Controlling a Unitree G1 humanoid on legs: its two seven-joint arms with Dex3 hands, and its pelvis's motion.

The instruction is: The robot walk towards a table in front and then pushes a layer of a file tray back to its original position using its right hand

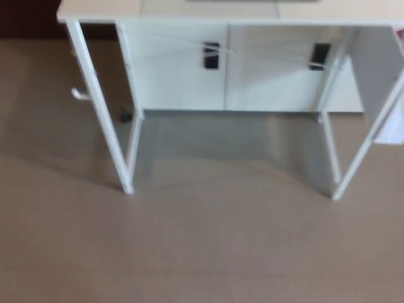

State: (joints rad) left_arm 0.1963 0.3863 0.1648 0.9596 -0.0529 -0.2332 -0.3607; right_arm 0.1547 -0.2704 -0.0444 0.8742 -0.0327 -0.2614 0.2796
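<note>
Neither hand in frame, so grip state unknown. White desk (101, 11) across top edge, thin metal legs, matte brown floor (202, 252) below.

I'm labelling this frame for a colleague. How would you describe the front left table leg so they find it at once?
Start at the white table across the top of the picture. Follow its left corner down: the front left leg is the slanted white bar ending on the brown floor. It reaches lower in the picture than the leg behind it.
</note>
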